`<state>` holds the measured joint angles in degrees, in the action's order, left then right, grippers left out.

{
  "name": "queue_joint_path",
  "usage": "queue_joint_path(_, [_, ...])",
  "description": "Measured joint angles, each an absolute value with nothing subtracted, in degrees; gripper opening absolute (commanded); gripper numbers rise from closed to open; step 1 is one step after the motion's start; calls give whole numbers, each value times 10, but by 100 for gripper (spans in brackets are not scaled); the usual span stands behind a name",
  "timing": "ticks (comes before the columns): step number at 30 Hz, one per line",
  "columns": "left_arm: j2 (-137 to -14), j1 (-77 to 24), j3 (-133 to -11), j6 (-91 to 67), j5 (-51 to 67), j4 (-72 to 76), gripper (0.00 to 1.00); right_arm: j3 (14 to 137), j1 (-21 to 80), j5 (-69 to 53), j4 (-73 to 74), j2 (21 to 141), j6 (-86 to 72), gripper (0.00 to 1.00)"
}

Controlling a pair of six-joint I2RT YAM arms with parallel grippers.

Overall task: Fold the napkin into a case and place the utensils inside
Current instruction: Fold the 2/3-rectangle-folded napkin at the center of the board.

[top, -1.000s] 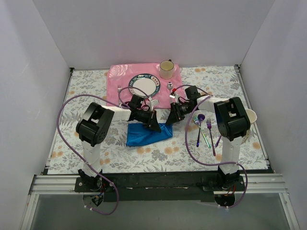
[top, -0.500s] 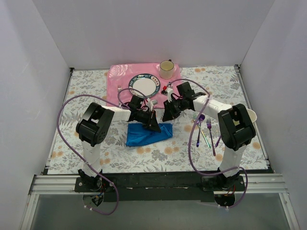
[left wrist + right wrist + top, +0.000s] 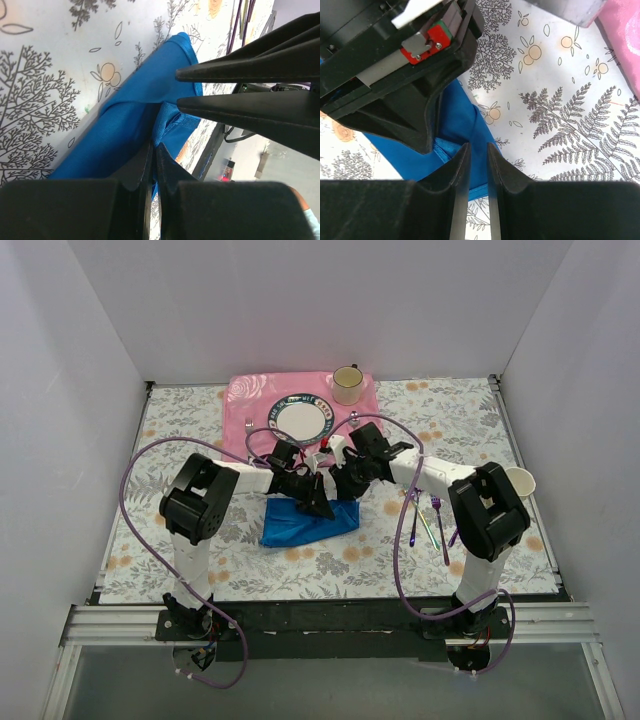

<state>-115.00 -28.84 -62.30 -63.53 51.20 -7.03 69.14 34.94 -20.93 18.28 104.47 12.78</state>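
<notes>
As seen from above, shows the left gripper (image 3: 318,502) and the right gripper (image 3: 336,486) tip to tip over the napkin (image 3: 300,523); places that blue cloth directly beneath both tools, bunched into a slanted oblong and not yet a neat case; sets the utensils (image 3: 428,515) well off to the outer side of the right gripper, lying on the table (image 3: 190,430); puts the pink placemat (image 3: 245,400) and its plate (image 3: 300,418) just beyond the two tools.

From the left wrist: finds the jaws pressed together, a raised fold of the napkin pinched at their tips; puts the rest of the cloth ahead and to the left, lying flat; shows the right gripper's two fingers pointing in from the right, just beside that fold.

From the right wrist: finds the jaws a narrow slot apart, tips just above the napkin's near edge, cloth visible through the slot, no hold evident; puts the left gripper's black body close on the left, touching or nearly so, which of the two not clear.

Judged step: folding, roughly midway; pouch unformed, insertion not begun. Calls next, most likely, for a firm pinch on the free edge by the right gripper, then a flat carry across while the left pins its fold; risks a slipped layer if the pinch catches too little cloth.
</notes>
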Motion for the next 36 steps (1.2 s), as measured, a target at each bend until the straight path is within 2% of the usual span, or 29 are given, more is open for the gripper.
queue_joint_path(10, [-1160, -288, -627, -650, 514, -79, 0, 677, 362, -176, 183, 1044, 152, 34])
queue_joint_path(11, [-1160, -288, -627, -651, 514, -79, 0, 677, 362, -174, 183, 1044, 153, 38])
queue_joint_path(14, [-1161, -287, -628, -654, 515, -81, 0, 677, 365, -170, 183, 1044, 154, 40])
queue_joint_path(28, [-1169, -286, -637, -656, 521, -90, 0, 677, 388, -142, 185, 1044, 170, 34])
queue_joint_path(31, [-1169, -286, -637, -657, 521, -90, 0, 677, 391, -136, 185, 1044, 170, 29])
queue_joint_path(34, [-1169, -286, -637, -657, 521, -90, 0, 677, 392, -131, 188, 1044, 173, 15])
queue_joint_path(35, [-1169, -286, -637, -657, 521, -90, 0, 677, 392, -130, 189, 1044, 174, 5])
queue_joint_path(36, [-1169, -286, -637, -657, 521, -90, 0, 677, 392, -128, 190, 1044, 174, 1])
